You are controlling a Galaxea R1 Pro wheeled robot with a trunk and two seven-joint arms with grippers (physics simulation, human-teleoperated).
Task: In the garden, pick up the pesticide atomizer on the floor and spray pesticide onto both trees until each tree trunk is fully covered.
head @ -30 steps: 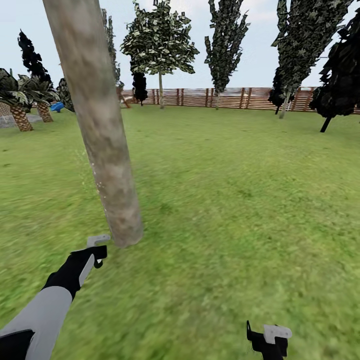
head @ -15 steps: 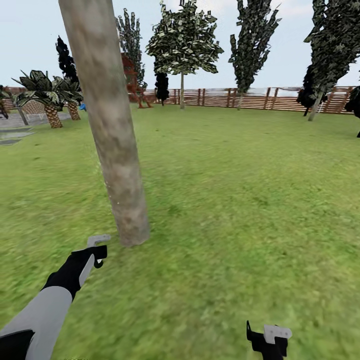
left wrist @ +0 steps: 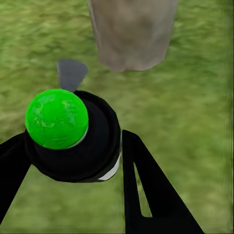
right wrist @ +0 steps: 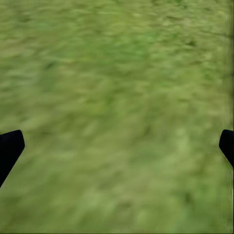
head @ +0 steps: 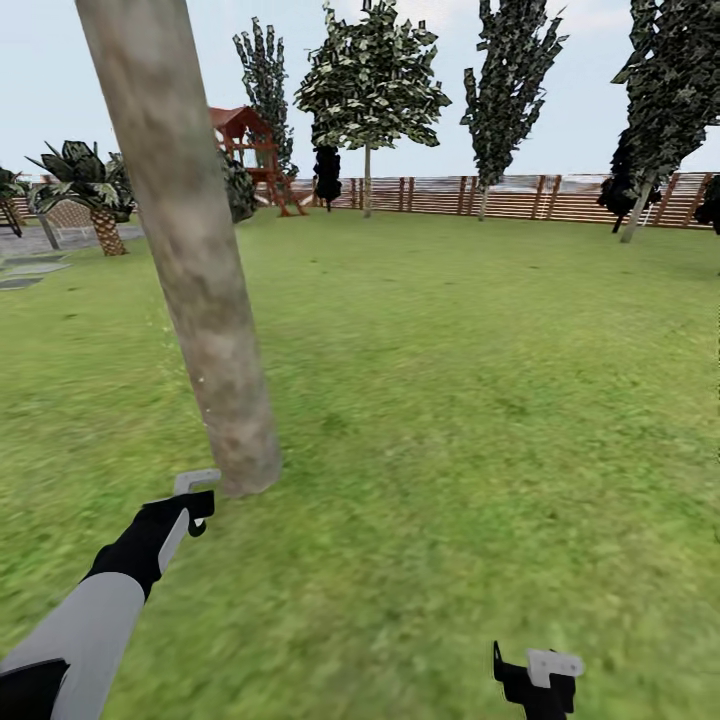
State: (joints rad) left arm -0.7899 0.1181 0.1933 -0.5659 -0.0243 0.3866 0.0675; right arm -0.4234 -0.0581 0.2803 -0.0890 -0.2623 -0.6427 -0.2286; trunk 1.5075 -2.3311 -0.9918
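head view: the tree trunk (head: pixel 195 290) leans up from the lawn (head: pixel 480 400) at about 10 o'clock, its base just beyond the left gripper (head: pixel 196 492). the left arm reaches forward so the grey nozzle of the pesticide atomizer (head: pixel 197 481) sits near the trunk's foot, likely to wet the bark at close range. the right gripper (head: pixel 540 672) hangs low at 5 o'clock over bare grass, apparently idle. a wooden fence (head: pixel 520 196) and a red play structure (head: pixel 250 150) stand far back at 12 o'clock.

left wrist view: the jaws are clamped around the pesticide atomizer (left wrist: pixel 73 136), its green cap (left wrist: pixel 56 118) facing the camera and the nozzle directed at the trunk base (left wrist: pixel 131 31).

right wrist view: the black fingertips (right wrist: pixel 9 148) stand wide apart with nothing between them, over grass.
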